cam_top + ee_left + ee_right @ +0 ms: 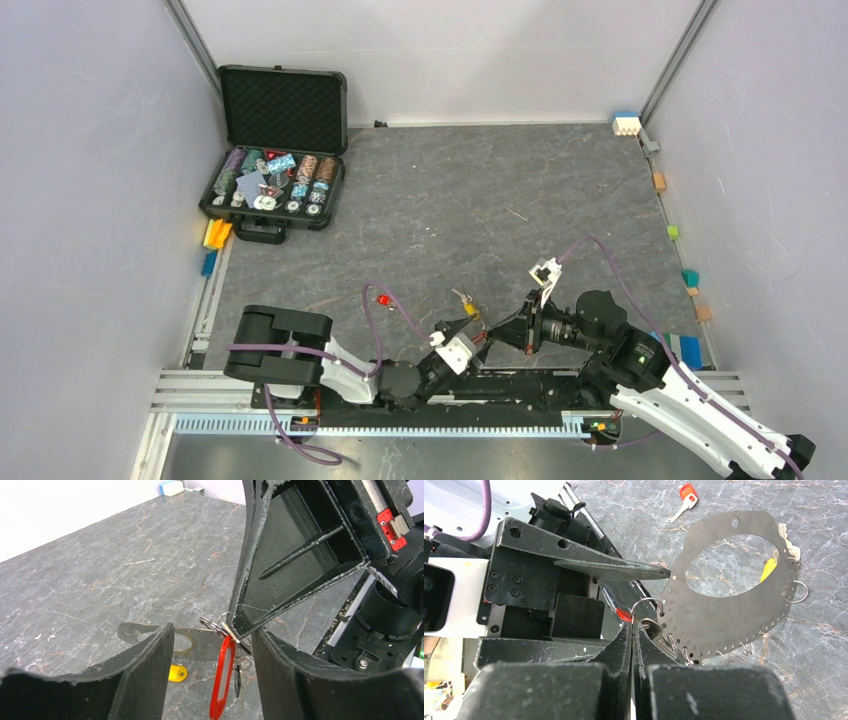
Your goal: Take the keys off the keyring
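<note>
Right hand (633, 627), low over the grey marbled table (125, 570), is squeezed fully shut. Its fingertips pinch the rim of the dark grey, flat keyring (724, 610) with the oval hole, just where small silver rings (644, 605) bunch. Left hand (214, 630) faces it, spread wide and gripping nothing. A long red key (222, 675) tag dangles from those rings in its gap. Just past the left hand, a yellow-headed key (176, 673) shows below the keyring's edge. Farther off, a loose orange-red key (686, 495) lies on the table.
</note>
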You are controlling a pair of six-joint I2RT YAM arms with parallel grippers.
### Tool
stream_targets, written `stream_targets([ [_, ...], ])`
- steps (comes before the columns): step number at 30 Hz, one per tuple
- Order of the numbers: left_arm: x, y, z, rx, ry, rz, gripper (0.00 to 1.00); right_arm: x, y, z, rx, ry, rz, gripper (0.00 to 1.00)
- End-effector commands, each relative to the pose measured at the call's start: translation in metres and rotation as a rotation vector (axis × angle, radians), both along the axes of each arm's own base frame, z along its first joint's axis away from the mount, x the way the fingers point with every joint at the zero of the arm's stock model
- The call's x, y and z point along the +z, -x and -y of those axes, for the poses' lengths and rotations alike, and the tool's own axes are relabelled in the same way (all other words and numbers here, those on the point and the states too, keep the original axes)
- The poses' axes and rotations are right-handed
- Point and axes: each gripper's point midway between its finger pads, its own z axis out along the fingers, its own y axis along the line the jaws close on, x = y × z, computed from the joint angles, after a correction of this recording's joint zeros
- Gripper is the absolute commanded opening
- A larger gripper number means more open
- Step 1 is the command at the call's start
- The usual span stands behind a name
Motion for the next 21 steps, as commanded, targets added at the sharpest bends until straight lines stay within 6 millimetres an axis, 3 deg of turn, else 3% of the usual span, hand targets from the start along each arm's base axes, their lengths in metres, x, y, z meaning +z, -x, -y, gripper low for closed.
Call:
stream_targets([
  [1,0.017,-0.005,-0.002,0.056,0.057,0.002,0.62,0.024,0.0,-0.004,0.021,-0.056,0.061,0.0],
  [16,0.007,-0.005,-0.009,0.055,0.076,-0.047,0.38,0.032,-0.002,-0.003,0.009,-0.077,0.084,0.0],
  [18,0.006,-0.005,-0.011,0.057,0.078,-0.053,0.32,0.032,-0.003,-0.002,0.002,-0.078,0.089,0.0],
  [21,0.003,-0.006,-0.013,0.057,0.062,-0.054,0.13,0.033,-0.004,-0.002,-0.002,-0.082,0.095,0.0],
])
